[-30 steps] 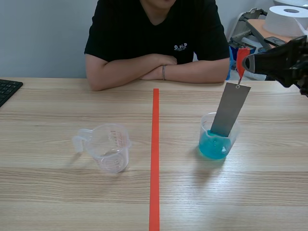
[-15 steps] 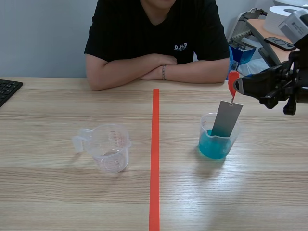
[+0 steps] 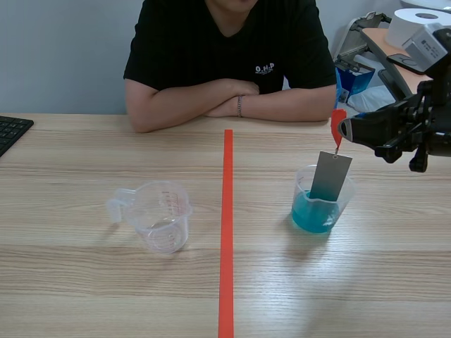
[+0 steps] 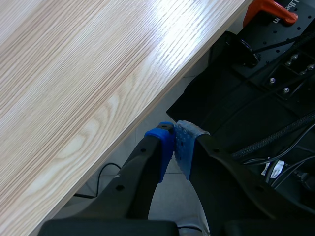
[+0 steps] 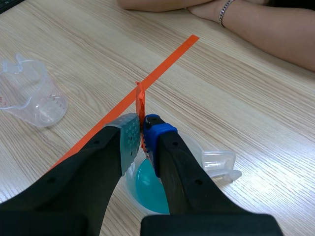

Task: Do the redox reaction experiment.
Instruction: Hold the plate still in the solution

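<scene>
Your right gripper (image 5: pixel 142 129) is pinched tight on the orange tag (image 5: pixel 140 101). The grey metal strip (image 3: pixel 331 176) hangs just under it, lower end dunked in the beaker (image 3: pixel 301 193) of blue liquid. Your left gripper (image 4: pixel 175 142) is closed on nothing, out past the table (image 4: pixel 74 73) edge.

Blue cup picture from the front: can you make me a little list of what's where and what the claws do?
blue cup: right of the tape line, blue liquid inside
grey plate: hanging, lower end inside the blue cup
right claw: shut on red tag above the plate
empty cup: left of the tape line
left claw: shut on nothing, past the table edge
</scene>
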Tool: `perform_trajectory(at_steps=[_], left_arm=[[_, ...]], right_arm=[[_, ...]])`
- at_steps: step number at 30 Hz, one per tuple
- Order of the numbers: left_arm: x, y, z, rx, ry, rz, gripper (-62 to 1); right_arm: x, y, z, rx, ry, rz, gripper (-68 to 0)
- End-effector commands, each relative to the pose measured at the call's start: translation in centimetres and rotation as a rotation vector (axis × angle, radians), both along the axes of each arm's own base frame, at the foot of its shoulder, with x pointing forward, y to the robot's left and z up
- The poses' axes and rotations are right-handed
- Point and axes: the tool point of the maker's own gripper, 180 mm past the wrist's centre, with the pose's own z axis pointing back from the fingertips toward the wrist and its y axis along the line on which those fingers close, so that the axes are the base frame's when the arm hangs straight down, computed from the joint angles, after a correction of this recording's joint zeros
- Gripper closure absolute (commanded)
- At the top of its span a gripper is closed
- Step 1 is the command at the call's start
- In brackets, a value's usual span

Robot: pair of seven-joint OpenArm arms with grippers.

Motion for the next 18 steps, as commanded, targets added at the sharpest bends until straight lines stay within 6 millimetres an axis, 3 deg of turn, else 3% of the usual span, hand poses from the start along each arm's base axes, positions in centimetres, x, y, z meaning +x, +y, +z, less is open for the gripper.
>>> perform_trajectory(at_steps=[1, 18], left_arm=[[0.49, -0.26, 0.55, -0.013, -0.025, -0.011, -3.6], [0.38, -0.17, 0.44, -0.008, -0.018, -0.010, -3.6]], right_arm=[[0.44, -0.40, 0.90, -0.012, -0.027, 0.002, -1.5], [0.44, -0.41, 0.88, -0.014, -0.027, 0.003, -1.5]])
